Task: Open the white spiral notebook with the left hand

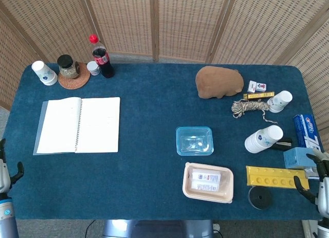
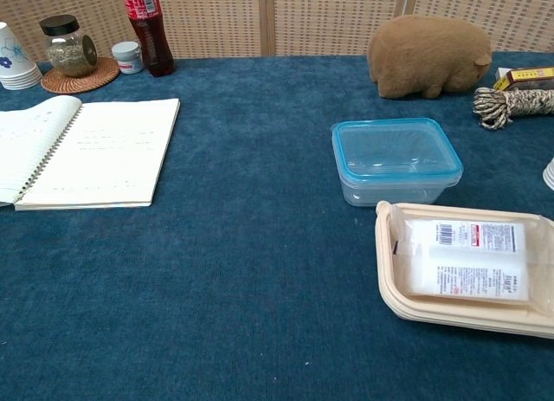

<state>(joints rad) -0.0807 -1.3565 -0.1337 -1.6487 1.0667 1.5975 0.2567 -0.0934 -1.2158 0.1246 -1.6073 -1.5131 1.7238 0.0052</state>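
Note:
The white spiral notebook (image 1: 77,125) lies open and flat on the left side of the blue table, both lined pages facing up; the chest view shows the notebook (image 2: 95,150) at its left edge. My left hand (image 1: 5,174) is off the table's front left corner, well clear of the notebook, holding nothing with its thumb spread out. My right hand (image 1: 321,184) sits at the far right edge by the front corner, only partly in frame and holding nothing. Neither hand appears in the chest view.
Behind the notebook stand a cola bottle (image 1: 102,57), a jar on a coaster (image 1: 67,67) and a paper cup (image 1: 44,73). A blue-lidded container (image 1: 194,140) and a beige tray (image 1: 207,182) sit mid-table. A brown plush (image 1: 219,82), rope (image 1: 249,108) and boxes crowd the right.

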